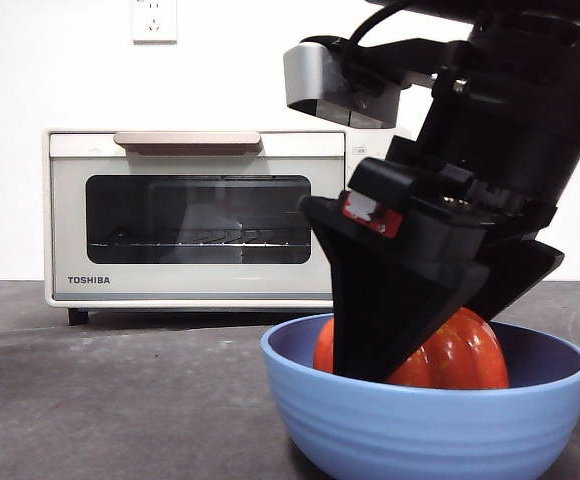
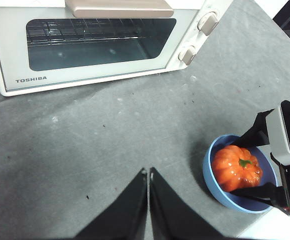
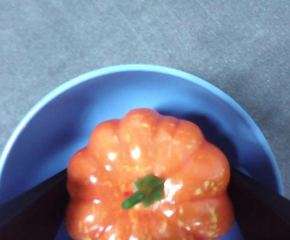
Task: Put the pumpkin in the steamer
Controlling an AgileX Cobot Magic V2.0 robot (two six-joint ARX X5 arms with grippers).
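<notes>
The pumpkin (image 3: 149, 188) is showing glossy orange ribs flecked with pale spots and a short green stem, and it is sitting upright inside the blue bowl (image 1: 425, 420). The right gripper (image 1: 425, 330) is reaching down into that bowl, its two black jaws spread and standing on either side of the pumpkin; whether they are pressing its skin cannot be told. The bowl is resting near the table's (image 2: 110, 135) front right corner, just beside the edge that is showing in the left wrist view. The steamer (image 1: 195, 215) is standing at the back of the table with its dark glass door closed and its bar handle at the top. A wide stretch of bare grey table is lying between the steamer and the bowl. The left gripper (image 2: 148, 172) is hanging over that stretch, its jaws pressed together and holding nothing.
</notes>
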